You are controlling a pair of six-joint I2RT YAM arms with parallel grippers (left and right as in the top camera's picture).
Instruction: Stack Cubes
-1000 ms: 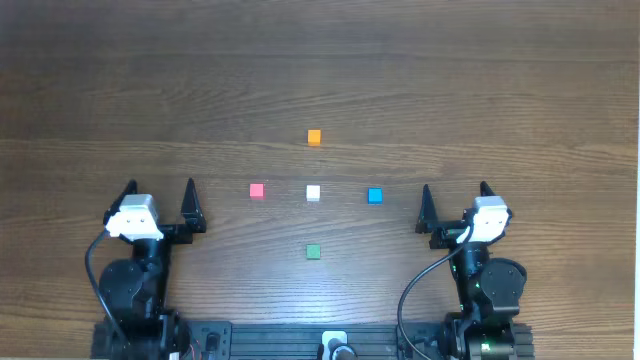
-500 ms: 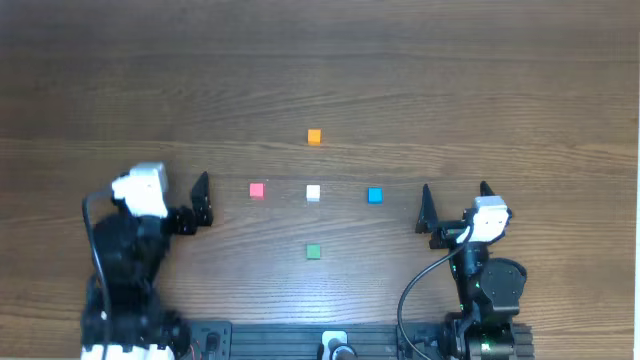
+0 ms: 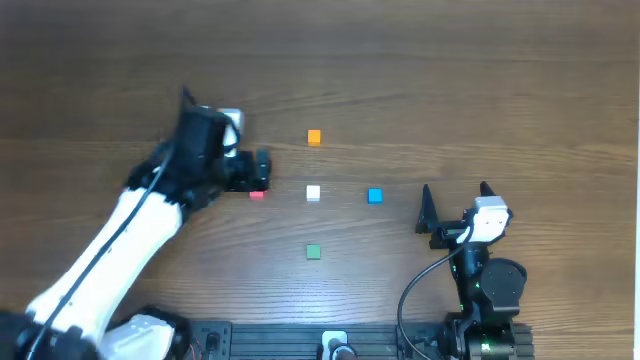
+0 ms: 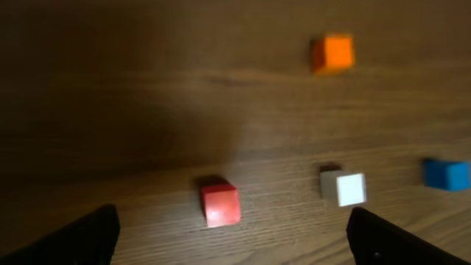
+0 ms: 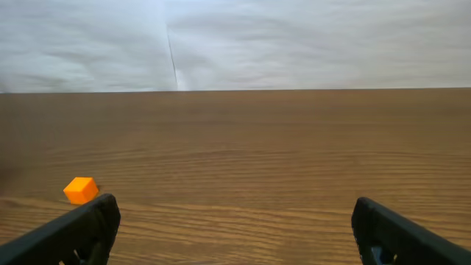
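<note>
Several small cubes lie apart on the wooden table: orange point(image 3: 314, 137) farthest back, pink point(image 3: 257, 194), white point(image 3: 313, 193) and blue point(image 3: 374, 196) in a row, green point(image 3: 313, 252) nearest the front. My left gripper point(image 3: 260, 172) hangs open above the pink cube, partly covering it from above. In the left wrist view the pink cube point(image 4: 220, 204) sits between and just ahead of the open fingers point(image 4: 82, 238), with the white point(image 4: 344, 188), blue point(image 4: 446, 174) and orange point(image 4: 332, 53) cubes beyond. My right gripper point(image 3: 453, 207) stands open near its base, right of the blue cube, holding nothing.
The right wrist view looks low across the table to a pale wall, with the orange cube point(image 5: 81, 189) off to one side. Bare wood table point(image 3: 480, 90) stretches wide behind and beside the cubes.
My left arm has swung out from its rest pose near the base and reached forward and right, bringing its open gripper over the pink cube. The right arm has not moved.
</note>
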